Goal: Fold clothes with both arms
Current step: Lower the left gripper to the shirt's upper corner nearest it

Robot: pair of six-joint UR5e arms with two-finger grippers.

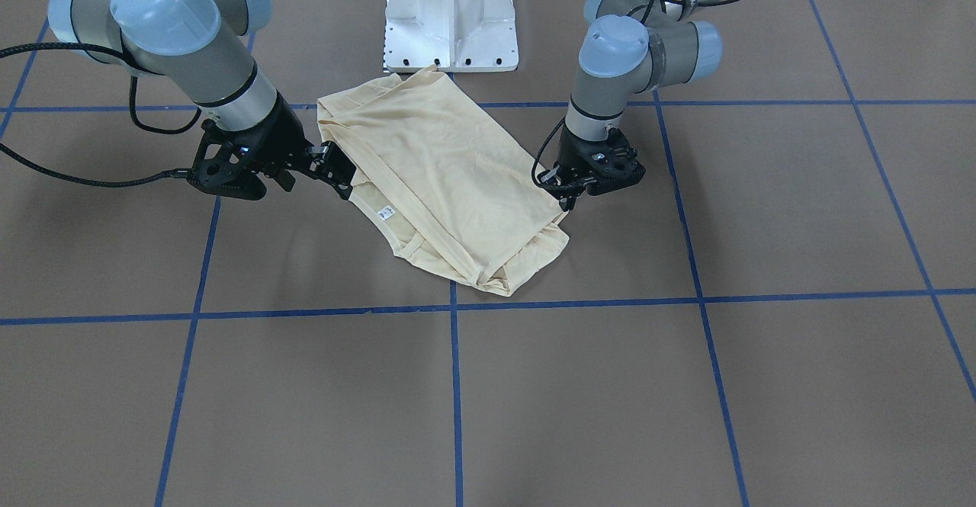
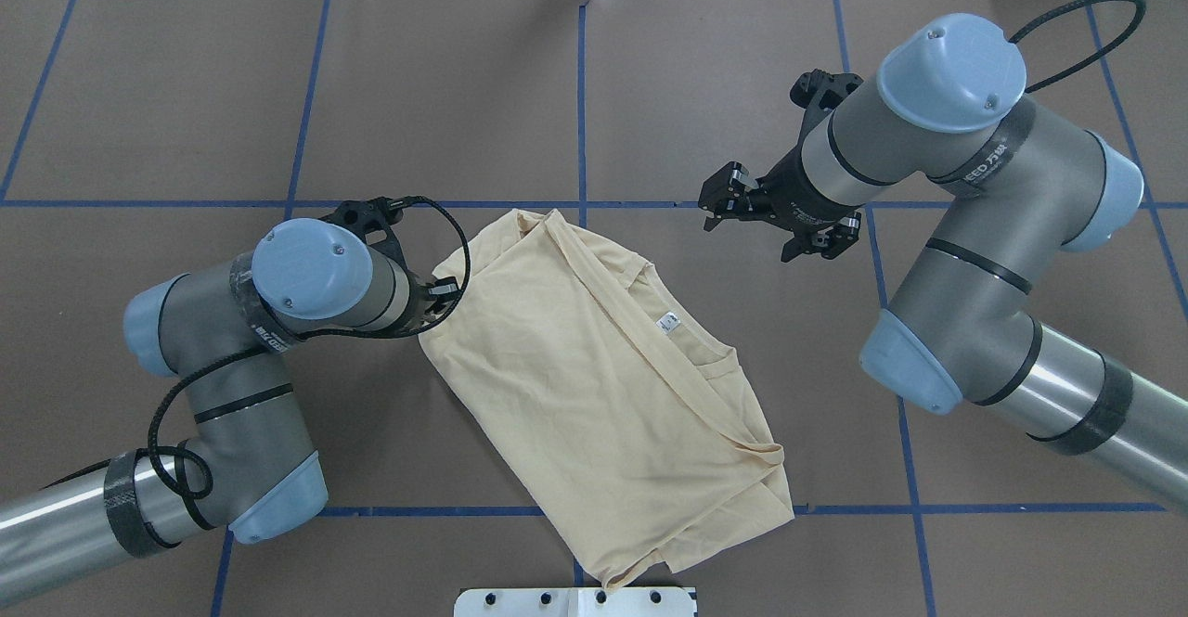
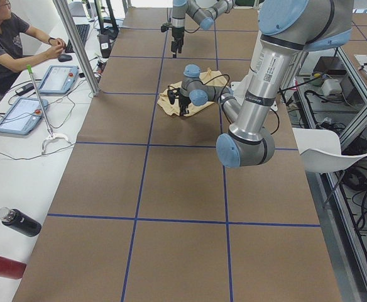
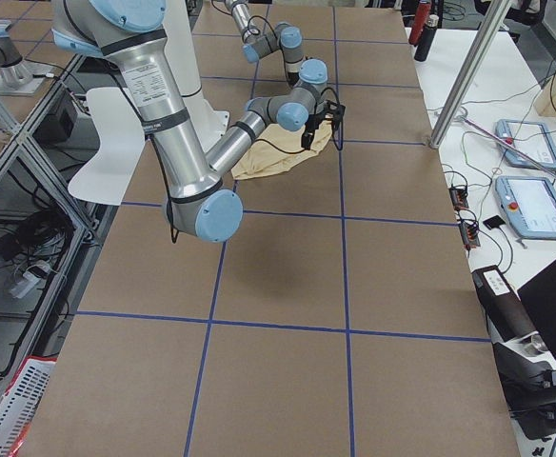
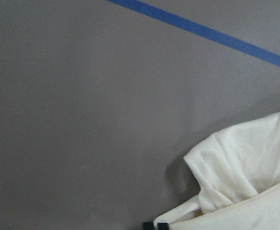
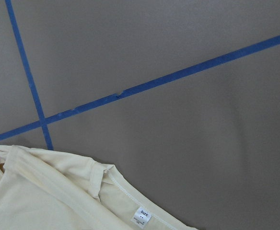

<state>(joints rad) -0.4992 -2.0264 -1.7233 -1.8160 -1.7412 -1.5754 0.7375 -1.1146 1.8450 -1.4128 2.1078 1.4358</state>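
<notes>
Presently pale cream-yellow long-sleeved shirt (image 1: pixel 442 179) lies part-folded just before white metal pedestal base (image 1: pixel 451 27); black left gripper (image 1: pixel 568 200), narrow, apparently pinches its hem to lift; black right gripper (image 2: pixel 716 198) hovers wide, unloaded.

Silver-grey left arm (image 2: pixel 213 394) and right arm (image 2: pixel 974 264), blue caps (image 2: pixel 313 267), black cables (image 1: pixel 99 184).

Left gripper (image 1: pixel 567 200) tips mostly hidden by its own wrist, grip on shirt (image 2: pixel 594 385) unclear. Both wrist views crop the shirt at frame bottom. Neck tag (image 6: pixel 141 217) print too small to read.
</notes>
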